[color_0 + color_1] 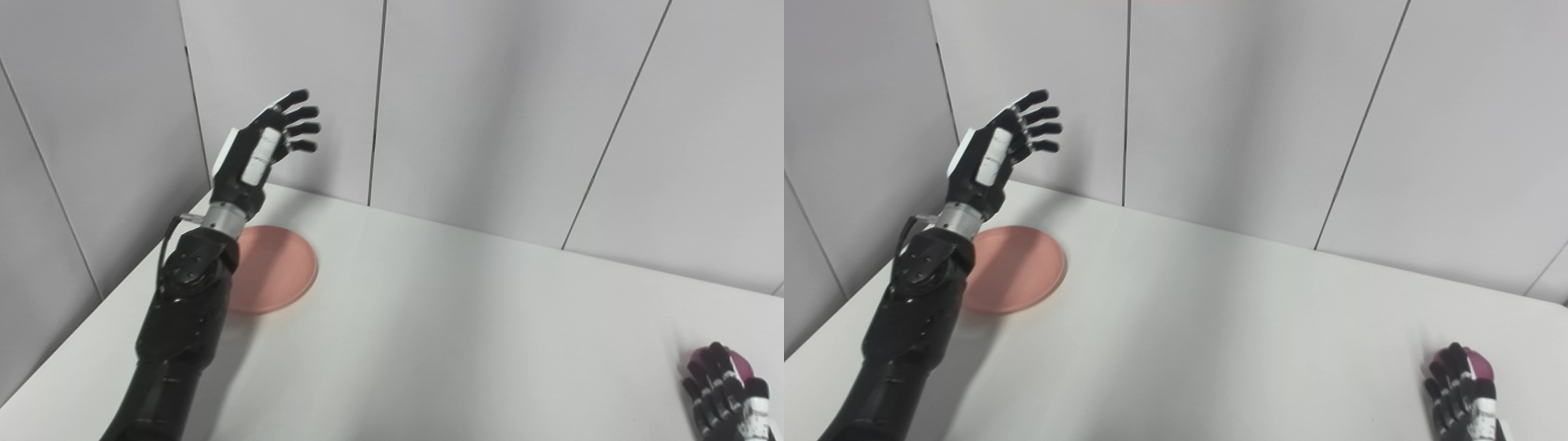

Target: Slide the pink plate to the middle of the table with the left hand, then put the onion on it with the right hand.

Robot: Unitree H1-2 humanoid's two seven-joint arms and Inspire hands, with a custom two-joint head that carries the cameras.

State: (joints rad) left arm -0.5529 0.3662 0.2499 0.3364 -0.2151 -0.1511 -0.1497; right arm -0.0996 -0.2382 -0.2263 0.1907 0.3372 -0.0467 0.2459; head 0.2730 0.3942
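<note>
The pink plate (pixel 275 269) lies flat on the white table (pixel 465 331) near its far left corner, partly covered by my left forearm. My left hand (pixel 266 144) is raised well above the plate in front of the wall, open, fingers spread, holding nothing. At the bottom right edge my right hand (pixel 1461 392) rests low on the table, its fingers (pixel 713 380) lying against the near side of the dark red onion (pixel 1481 362). Most of the onion is hidden behind the fingers, and I cannot see whether they grip it.
Grey wall panels (pixel 490 110) close off the back and left sides of the table. A wide stretch of bare tabletop lies between the plate and the onion.
</note>
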